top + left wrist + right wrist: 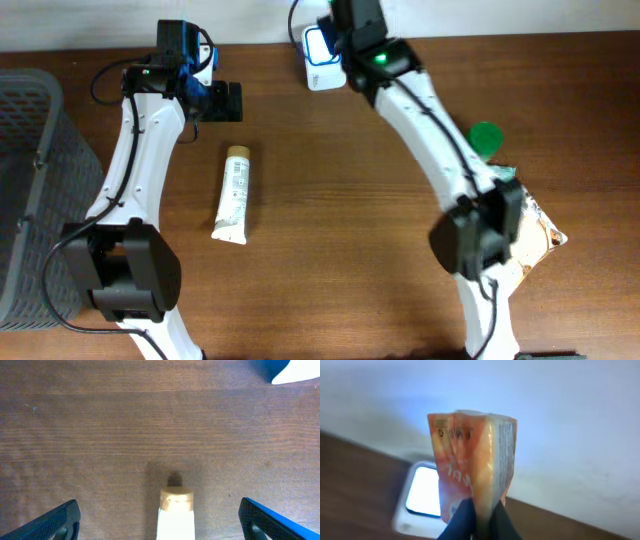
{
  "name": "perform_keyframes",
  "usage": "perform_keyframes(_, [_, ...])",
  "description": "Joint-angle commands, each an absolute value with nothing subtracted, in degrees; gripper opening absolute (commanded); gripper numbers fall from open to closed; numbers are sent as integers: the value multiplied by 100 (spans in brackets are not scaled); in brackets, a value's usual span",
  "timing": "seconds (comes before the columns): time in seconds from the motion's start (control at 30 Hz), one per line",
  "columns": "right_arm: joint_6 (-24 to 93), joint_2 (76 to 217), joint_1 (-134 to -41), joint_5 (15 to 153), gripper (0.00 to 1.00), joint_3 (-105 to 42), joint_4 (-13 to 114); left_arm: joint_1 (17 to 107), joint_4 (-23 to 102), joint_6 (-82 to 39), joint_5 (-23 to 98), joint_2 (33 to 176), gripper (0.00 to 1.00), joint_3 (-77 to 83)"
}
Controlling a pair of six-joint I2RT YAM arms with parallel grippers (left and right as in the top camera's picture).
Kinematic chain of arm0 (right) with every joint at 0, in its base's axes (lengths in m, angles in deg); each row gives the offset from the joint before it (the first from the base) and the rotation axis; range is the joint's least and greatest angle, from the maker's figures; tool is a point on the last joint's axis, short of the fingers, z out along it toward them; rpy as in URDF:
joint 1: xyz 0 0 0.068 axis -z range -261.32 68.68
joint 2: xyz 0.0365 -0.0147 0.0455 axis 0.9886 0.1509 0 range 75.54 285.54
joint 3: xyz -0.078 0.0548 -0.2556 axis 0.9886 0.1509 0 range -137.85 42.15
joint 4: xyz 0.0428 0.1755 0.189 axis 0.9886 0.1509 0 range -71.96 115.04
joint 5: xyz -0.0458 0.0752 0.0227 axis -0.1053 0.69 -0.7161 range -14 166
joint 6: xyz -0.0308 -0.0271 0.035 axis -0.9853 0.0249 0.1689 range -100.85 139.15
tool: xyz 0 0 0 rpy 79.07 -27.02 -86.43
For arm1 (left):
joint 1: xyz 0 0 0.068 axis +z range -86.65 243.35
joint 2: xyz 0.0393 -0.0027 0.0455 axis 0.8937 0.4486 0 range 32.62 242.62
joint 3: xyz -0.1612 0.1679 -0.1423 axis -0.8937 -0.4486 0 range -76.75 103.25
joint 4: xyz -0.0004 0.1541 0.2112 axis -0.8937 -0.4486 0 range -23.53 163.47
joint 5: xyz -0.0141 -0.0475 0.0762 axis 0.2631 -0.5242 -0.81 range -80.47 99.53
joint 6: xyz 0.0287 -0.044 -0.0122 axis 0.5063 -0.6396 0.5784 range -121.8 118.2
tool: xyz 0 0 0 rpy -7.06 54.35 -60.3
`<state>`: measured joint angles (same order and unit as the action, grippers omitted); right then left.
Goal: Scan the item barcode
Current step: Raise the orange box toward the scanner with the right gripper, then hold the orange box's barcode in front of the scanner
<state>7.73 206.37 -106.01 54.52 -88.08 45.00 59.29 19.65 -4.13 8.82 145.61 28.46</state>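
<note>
Orange packet (470,462) is carried through the air, well above the scanner (422,492), pinched at its lower edge by the right gripper (481,517), whose jaws are clamped tight on it. I cannot tell which face carries the barcode, so the main risk is a failed read if that face is turned away from the scanner's lit window. The thin pinch on a soft packet could also let it twist or slip out. To the left of the scanner, the left gripper (222,100) hovers empty with jaws spread wide over a tube (234,195), and lowering it could nudge the tube.
</note>
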Motion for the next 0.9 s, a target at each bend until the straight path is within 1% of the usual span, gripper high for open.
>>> perform_keyframes(0.0, [-698,21395,-10612,5100,4,-8815,3763,5940,1956,-303,865,14594,99,2828])
perform_keyframes(0.13, [-1530,21850,-10618,5092,4,-8815,3551,5940,1956,-303,865,14594,99,2828])
perform_keyframes(0.17, [-2022,21944,-10616,5094,4,-8813,3556,5940,1956,-303,865,14594,99,2828])
perform_keyframes(0.23, [-2413,22058,-10616,5162,4,-8776,3542,5940,1956,-303,865,14594,99,2828])
perform_keyframes(0.53, [-2392,22053,-10645,5284,4,-8771,3514,5940,1956,-303,865,14594,99,2828])
perform_keyframes(0.6, [-2105,21931,-10677,5339,4,-8773,3525,5940,1956,-303,865,14594,99,2828])
perform_keyframes(0.7, [-1493,21540,-10682,5889,4,-8773,3837,5940,1956,-303,865,14594,99,2828])
perform_keyframes(0.8, [-573,20890,-10658,6720,4,-8773,4487,5940,1956,-303,865,14594,99,2828])
perform_keyframes(0.87, [266,20359,-10590,7472,4,-8773,5123,5940,1956,-303,865,14594,99,2828])
